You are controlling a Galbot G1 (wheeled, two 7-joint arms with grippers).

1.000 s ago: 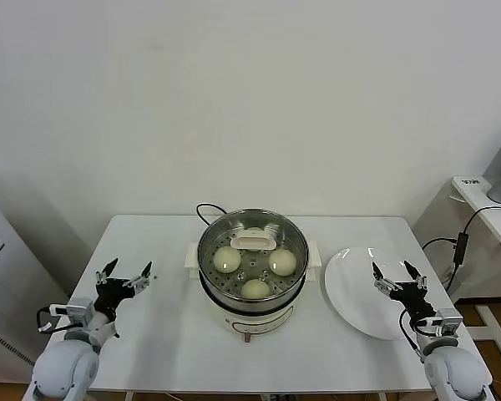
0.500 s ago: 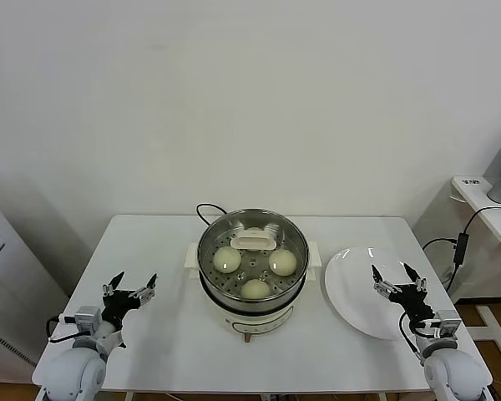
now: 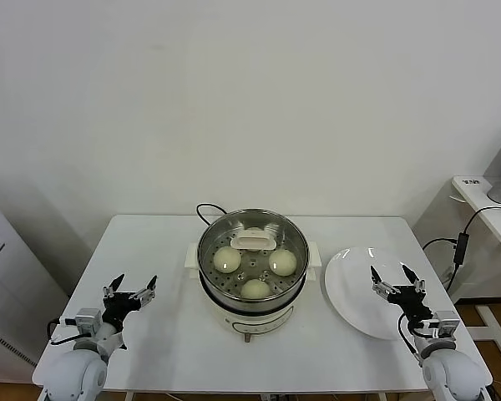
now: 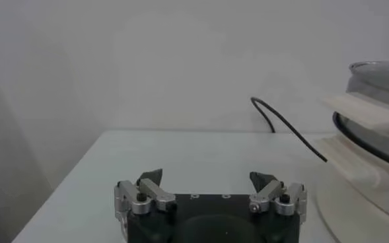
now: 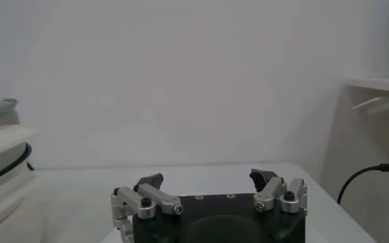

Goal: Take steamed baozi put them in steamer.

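Observation:
Four pale steamed baozi lie inside the shiny steamer (image 3: pixel 252 219): one on the left (image 3: pixel 226 259), one on the right (image 3: pixel 282 261), one at the front (image 3: pixel 255 289), one at the back. A white handle piece (image 3: pixel 253 241) sits at the basket's back, and the steamer's side (image 4: pixel 372 125) fills one edge of the left wrist view. My left gripper (image 3: pixel 129 286) (image 4: pixel 207 177) hovers open and empty over the table's front left. My right gripper (image 3: pixel 396 278) (image 5: pixel 207 177) is open and empty above the white plate's near edge.
A bare white plate (image 3: pixel 355 276) lies to the right of the steamer. A black cord (image 3: pixel 205 209) (image 4: pixel 288 125) runs from behind the steamer across the white table (image 3: pixel 159 242). A side desk with cables (image 3: pixel 476 209) stands off to the right.
My left gripper has moved lower. The right gripper has barely shifted. The baozi stay put.

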